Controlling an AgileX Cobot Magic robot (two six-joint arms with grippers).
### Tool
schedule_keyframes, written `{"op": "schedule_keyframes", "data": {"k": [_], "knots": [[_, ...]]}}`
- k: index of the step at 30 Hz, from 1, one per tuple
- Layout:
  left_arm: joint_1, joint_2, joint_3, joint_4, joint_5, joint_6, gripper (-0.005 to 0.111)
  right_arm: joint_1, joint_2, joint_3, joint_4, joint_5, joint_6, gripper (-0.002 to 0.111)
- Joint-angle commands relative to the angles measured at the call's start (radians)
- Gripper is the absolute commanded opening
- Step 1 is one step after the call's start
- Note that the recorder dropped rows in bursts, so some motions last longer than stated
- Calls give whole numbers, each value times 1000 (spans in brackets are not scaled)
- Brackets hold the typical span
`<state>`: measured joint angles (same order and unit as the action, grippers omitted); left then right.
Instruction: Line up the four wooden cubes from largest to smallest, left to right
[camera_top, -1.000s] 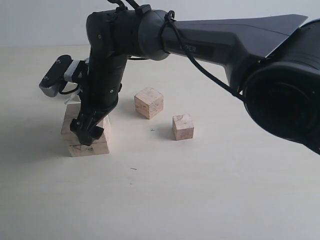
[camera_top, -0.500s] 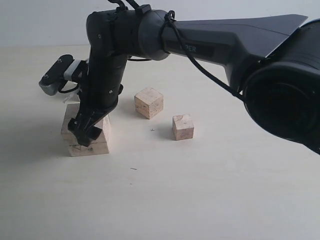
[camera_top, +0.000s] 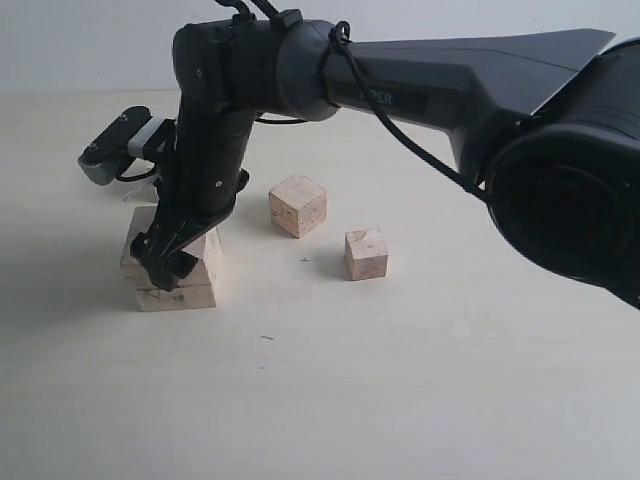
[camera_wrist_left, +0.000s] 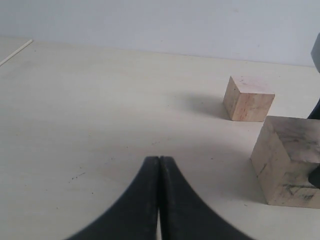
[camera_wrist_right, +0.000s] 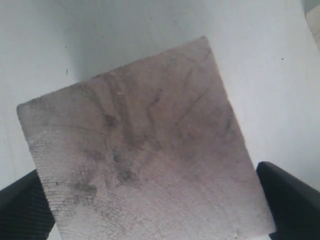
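The largest wooden cube (camera_top: 195, 288) sits closest to the table's (camera_top: 420, 400) left edge, where the row should begin. I judge that is why my right end effector (camera_top: 168, 268) is open around it here: its fingers (camera_wrist_right: 22, 205) flank two opposite sides, with the cube directly beneath the wrist. The middle cube (camera_top: 298, 206) and the smaller cube (camera_top: 366, 254) lie further from that edge, well apart from the end effector. I can't find a fourth. My left end effector (camera_wrist_left: 159, 200) is pinched closed on nothing.

The largest cube (camera_wrist_right: 140, 145) is rough, smudged bare wood; the table (camera_top: 400, 380) smooth, matt.
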<state>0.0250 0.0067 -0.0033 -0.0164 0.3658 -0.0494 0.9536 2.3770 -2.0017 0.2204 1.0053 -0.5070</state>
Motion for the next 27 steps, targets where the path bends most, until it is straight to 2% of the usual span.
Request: {"op": "schedule_keyframes", "data": {"k": [1, 13, 27], "knots": [[-5, -7, 3, 2, -12, -7, 0, 1, -5, 3, 6, -25, 37, 96], [-5, -7, 3, 2, -12, -7, 0, 1, -19, 1, -23, 31, 37, 96], [-5, -7, 3, 2, -12, -7, 0, 1, -169, 1, -68, -12, 82, 96]]}}
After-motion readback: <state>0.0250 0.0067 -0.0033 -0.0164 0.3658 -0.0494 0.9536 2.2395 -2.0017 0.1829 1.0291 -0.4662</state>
